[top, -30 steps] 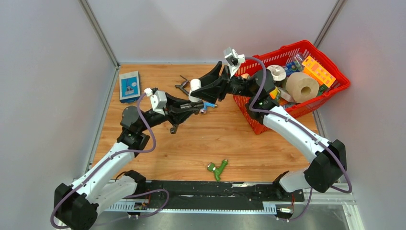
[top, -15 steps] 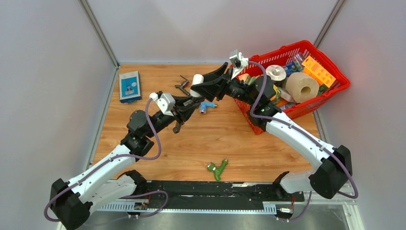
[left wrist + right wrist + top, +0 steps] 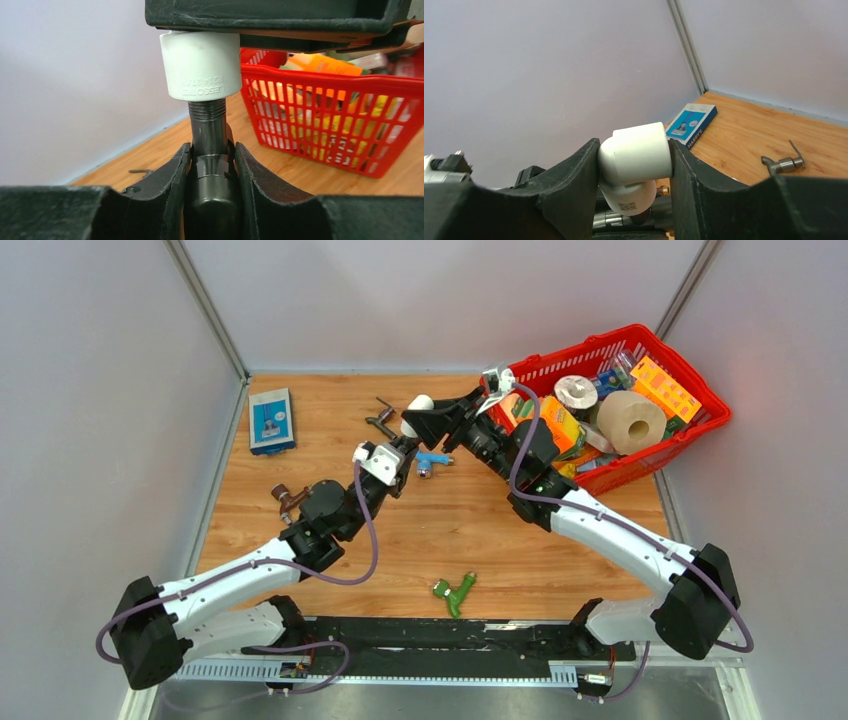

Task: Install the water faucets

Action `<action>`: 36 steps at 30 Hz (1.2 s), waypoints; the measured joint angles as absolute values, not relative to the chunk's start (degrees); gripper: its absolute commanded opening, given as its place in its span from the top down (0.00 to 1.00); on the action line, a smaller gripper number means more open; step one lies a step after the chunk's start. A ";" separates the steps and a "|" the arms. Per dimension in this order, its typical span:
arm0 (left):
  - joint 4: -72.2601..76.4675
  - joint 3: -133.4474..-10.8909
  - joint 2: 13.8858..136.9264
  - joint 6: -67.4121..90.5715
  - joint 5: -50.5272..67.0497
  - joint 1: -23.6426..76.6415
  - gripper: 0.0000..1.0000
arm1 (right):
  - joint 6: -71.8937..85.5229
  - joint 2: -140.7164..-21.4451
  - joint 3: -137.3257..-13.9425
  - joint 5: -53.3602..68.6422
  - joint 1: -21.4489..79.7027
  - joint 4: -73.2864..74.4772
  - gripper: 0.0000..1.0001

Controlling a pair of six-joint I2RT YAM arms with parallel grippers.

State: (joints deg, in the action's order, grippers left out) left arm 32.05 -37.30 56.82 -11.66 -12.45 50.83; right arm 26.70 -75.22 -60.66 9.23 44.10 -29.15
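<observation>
Turned farther toward the back than before, the left gripper (image 3: pixel 211 152) is pinching the dark-grey faucet (image 3: pixel 210 185), its threaded end meeting the white elbow (image 3: pixel 200 65) clamped by the right gripper (image 3: pixel 634 150), above the back middle of the table (image 3: pixel 500 540). The red basket (image 3: pixel 660 452) at the right edge is holding a paper roll (image 3: pixel 630 420) and orange boxes (image 3: pixel 665 388). Bare wood is lying open around the green faucet (image 3: pixel 453 592) near the front edge.

Obstacles: red basket (image 3: pixel 668 455), blue-handled faucet (image 3: pixel 432 460)
</observation>
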 measured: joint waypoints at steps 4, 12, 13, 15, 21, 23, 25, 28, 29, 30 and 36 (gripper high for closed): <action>35.46 -36.62 59.18 -15.90 -18.90 53.21 1.00 | 27.07 -75.20 -59.48 3.73 45.54 -29.41 1.00; 43.09 -34.09 61.67 -20.75 -25.74 55.75 1.00 | 28.88 -75.33 -57.80 -3.95 48.16 -30.61 0.86; 43.38 -33.93 61.93 -20.99 -26.24 55.86 1.00 | 29.15 -75.33 -57.41 -4.69 48.34 -30.94 0.77; 43.68 -33.61 62.26 -21.21 -26.83 55.96 1.00 | 29.67 -75.35 -56.97 -5.58 48.51 -31.07 0.64; 45.80 -31.64 62.22 -21.15 -28.34 56.38 1.00 | 29.71 -75.77 -57.06 -6.00 49.06 -30.11 0.41; 46.68 -30.72 62.06 -21.10 -28.49 56.55 1.00 | 30.02 -76.05 -57.39 -5.82 49.36 -29.19 0.35; 47.70 -29.95 61.82 -20.86 -28.12 56.71 1.00 | 30.13 -76.62 -57.69 -5.43 49.87 -28.05 0.29; 48.75 -29.02 61.43 -19.99 -27.55 56.51 1.00 | 30.13 -77.52 -57.80 -4.93 50.37 -26.22 0.23; 48.82 -28.71 61.21 -19.42 -27.24 56.25 1.00 | 30.11 -77.69 -57.80 -4.86 50.48 -25.71 0.21; 48.77 -28.38 60.99 -18.83 -26.89 55.83 1.00 | 30.09 -77.76 -57.80 -4.86 50.50 -25.21 0.19; 46.61 -25.58 58.06 -13.52 -23.59 51.59 1.00 | 28.64 -77.76 -59.29 -4.43 50.43 -22.35 0.10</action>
